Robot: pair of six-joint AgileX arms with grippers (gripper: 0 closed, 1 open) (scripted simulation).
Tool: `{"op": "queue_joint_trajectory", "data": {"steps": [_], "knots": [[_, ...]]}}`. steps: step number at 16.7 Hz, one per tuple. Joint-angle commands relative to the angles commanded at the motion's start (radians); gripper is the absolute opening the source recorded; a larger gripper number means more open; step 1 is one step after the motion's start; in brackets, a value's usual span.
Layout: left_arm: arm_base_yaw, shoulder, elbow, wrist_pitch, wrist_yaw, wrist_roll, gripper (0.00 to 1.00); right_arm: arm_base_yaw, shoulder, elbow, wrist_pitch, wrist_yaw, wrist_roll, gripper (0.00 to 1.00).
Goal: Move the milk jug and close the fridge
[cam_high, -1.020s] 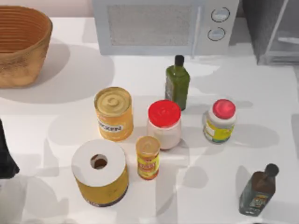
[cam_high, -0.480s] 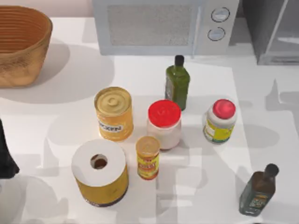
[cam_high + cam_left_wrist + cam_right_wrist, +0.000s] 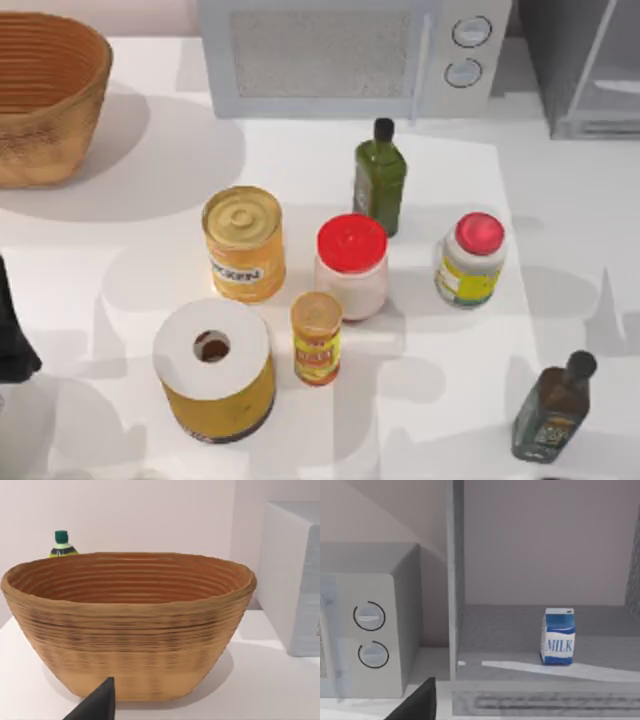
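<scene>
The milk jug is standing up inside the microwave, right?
Not quite. The milk jug is standing up, but inside the fridge, not the microwave. The right wrist view shows it upright on the fridge's grey floor, with the microwave beside the fridge.

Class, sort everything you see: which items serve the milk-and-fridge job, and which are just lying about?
Job: blue-and-white milk carton; grey boxy fridge.

Lying about: woven basket; white microwave; green bottle; yellow chicken can; red-lidded white jar.
</scene>
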Motion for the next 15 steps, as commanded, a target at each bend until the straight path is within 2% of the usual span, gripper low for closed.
{"op": "queue_joint_trajectory", "data": {"steps": [5,11,15], "knots": [[0.0,0.0,0.0,0.0,0.0,0.0,1.0,0.02,-0.141,-0.129,-0.059,0.015,0.004,1.0],[0.0,0.0,0.0,0.0,0.0,0.0,1.0,0.017,-0.148,-0.118,-0.07,0.014,0.003,1.0],[0.0,0.0,0.0,0.0,0.0,0.0,1.0,0.018,-0.258,-0.026,-0.218,0.015,0.002,1.0]]}}
